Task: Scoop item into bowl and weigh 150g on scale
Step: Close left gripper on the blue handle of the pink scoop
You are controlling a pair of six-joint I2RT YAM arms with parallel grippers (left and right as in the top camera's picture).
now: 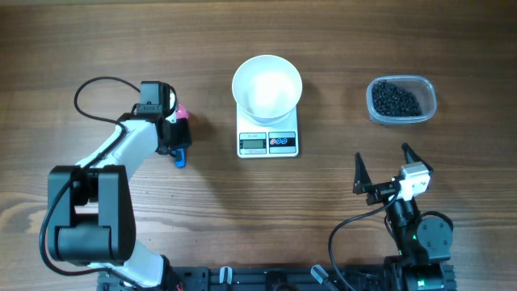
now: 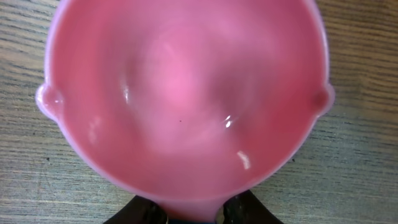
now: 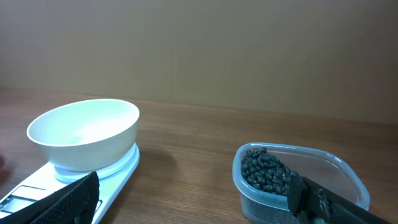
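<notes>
The left gripper (image 1: 175,133) straddles the scoop (image 2: 186,99) handle, grip unconfirmed; beads (image 1: 397,99) lie far right, nearer the wide-spread right gripper (image 1: 381,158).

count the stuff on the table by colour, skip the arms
white: 2 (bowl, scale)
pink: 1 (scoop, blue handle)
clear: 1 (tub)
black: 1 (heap of beads in the tub)
total: 5

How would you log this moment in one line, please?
left gripper: at pink plastic scoop, grip unclear | right gripper: open | round white bowl: empty, on white scale
</notes>
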